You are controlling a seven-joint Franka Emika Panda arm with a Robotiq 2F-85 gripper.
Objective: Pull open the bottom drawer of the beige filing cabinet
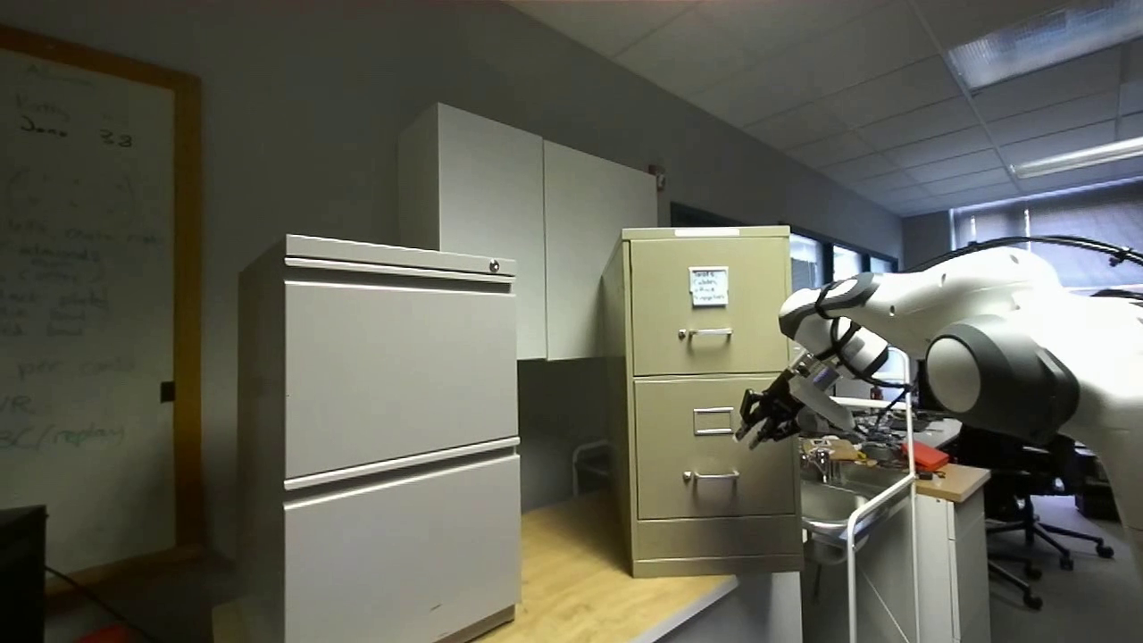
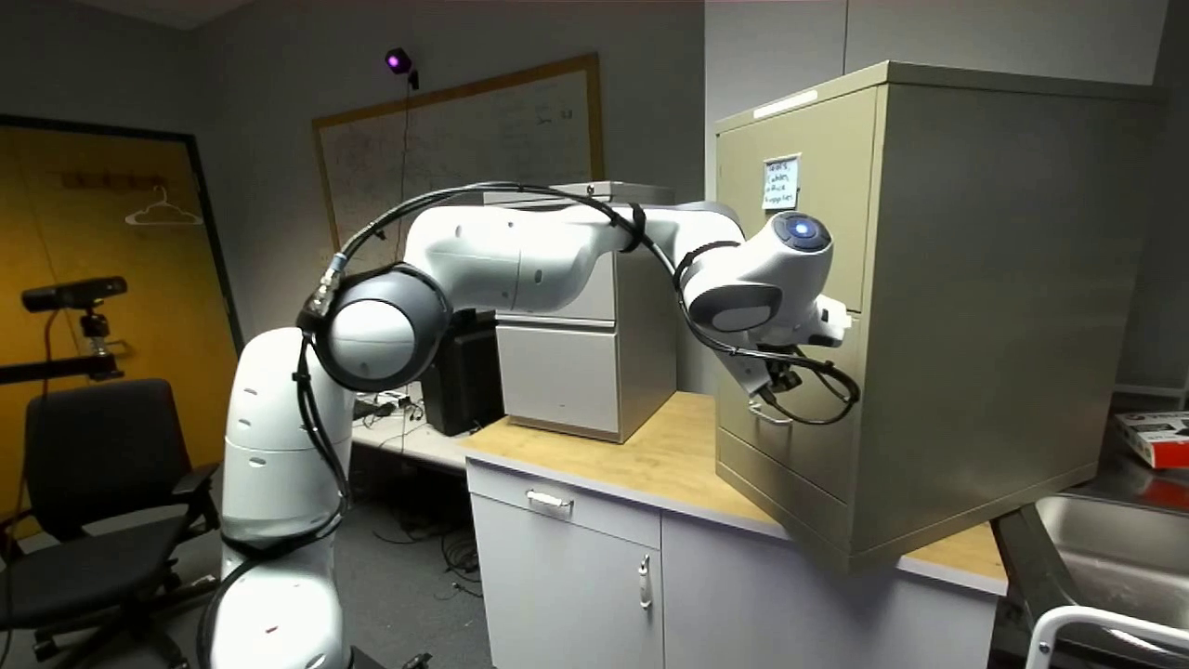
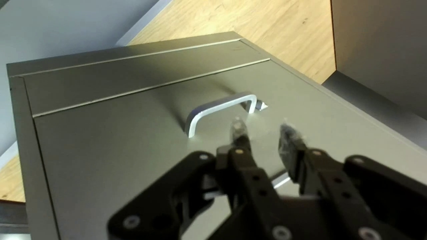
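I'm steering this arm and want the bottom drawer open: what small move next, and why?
The bottom drawer looks shut, so I'd probably lower the tool toward its pull handle: in an exterior view the tool hangs higher than that handle, and in the wrist view its jaws stand apart with the handle outside their gap.
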